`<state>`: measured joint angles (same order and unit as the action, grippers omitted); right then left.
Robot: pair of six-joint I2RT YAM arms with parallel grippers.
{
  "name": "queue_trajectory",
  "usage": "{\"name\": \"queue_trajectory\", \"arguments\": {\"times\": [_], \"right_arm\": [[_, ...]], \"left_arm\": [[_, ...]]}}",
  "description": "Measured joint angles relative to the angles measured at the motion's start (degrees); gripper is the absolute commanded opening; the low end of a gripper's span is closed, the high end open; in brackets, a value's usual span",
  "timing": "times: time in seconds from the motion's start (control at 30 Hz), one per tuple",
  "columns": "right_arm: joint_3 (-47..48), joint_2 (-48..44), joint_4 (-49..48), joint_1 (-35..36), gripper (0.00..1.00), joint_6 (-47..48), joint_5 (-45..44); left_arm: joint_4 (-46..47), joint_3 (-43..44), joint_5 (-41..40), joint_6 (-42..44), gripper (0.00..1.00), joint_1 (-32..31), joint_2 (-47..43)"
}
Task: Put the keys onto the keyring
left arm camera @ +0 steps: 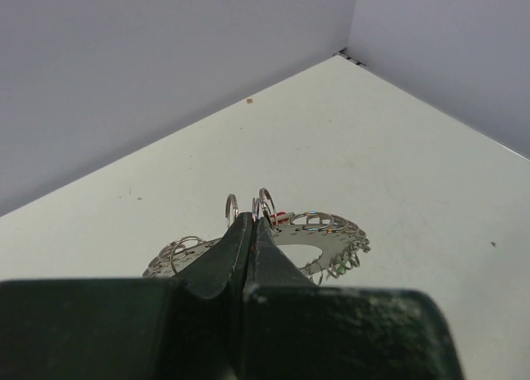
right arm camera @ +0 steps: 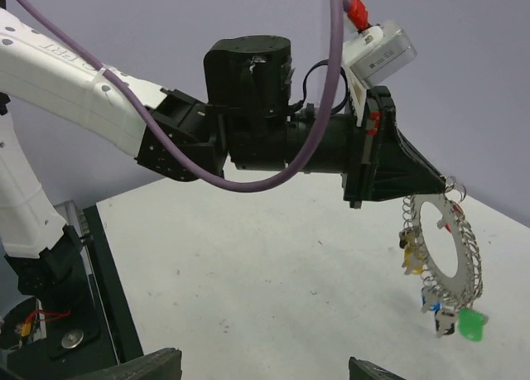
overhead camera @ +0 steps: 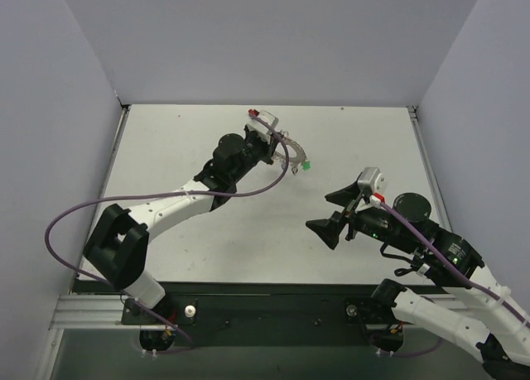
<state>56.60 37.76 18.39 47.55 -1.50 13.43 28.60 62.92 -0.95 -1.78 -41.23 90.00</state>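
surroundings: white table (overhead camera: pixel 356 136) boxed by grey walls (overhead camera: pixel 248 40) on the left, far and right sides
cabling: purple cable (overhead camera: pixel 79 212) loops off the left arm, sags near the table on the left, then runs up to the wrist camera (right arm camera: pixel 381 53) above the left pincer
in the way: in the right wrist view the left arm's black wrist body and that cable fill the middle; the keyring hangs out past them on the right, in plain sight
keyring: silvery, frilly with small loops (right arm camera: pixel 465 264), at the far middle of the table, hanging on edge below the left pincer and off the table top
keys: small coloured ones (right arm camera: pixel 407 247) dangle from the ring's loops, yellow on the near side, blue lower down, green tag (right arm camera: pixel 472 324) at the bottom; in the top view the green tag sticks out to the right of the ring (overhead camera: pixel 305 165)
left pincer: (left arm camera: pixel 251 224) fingers pressed together, clamped on the ring's rim, wire loops standing up just past the tips
right pincer: (overhead camera: pixel 330 214) fingers spread wide, holding and touching nothing, above the table at the near right
gap: right pincer sits well apart from the keyring, pointing left toward it; only its two finger ends show at the bottom edge of its own view (right arm camera: pixel 261 372)
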Motion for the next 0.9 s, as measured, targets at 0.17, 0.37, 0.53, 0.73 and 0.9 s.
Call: {"name": "queue_trajectory", "arguments": {"times": [0.17, 0.37, 0.53, 0.73, 0.9], "right_arm": [[-0.11, -0.11, 0.28, -0.28, 0.79, -0.02, -0.39], [-1.07, -0.76, 0.42, -0.37, 0.79, -0.46, -0.72], [-1.86, -1.01, 0.68, -0.66, 0.79, -1.51, -0.7], [-2.47, -1.01, 0.81, -0.7, 0.79, -2.45, -0.55], [-2.64, -0.98, 1.22, -0.74, 0.79, -3.28, -0.35]], "left_arm": [[2.19, 1.9, -1.64, 1.99, 0.0, 0.74, 5.92], [9.31, -9.16, -2.86, -2.4, 0.0, 0.79, 9.18], [15.54, -16.61, -4.61, -6.8, 0.0, -0.44, 8.92], [16.44, -21.88, -7.02, -9.09, 0.0, -4.37, 8.92], [18.05, -25.79, -9.27, -10.23, 0.0, -6.99, 8.13]]}}
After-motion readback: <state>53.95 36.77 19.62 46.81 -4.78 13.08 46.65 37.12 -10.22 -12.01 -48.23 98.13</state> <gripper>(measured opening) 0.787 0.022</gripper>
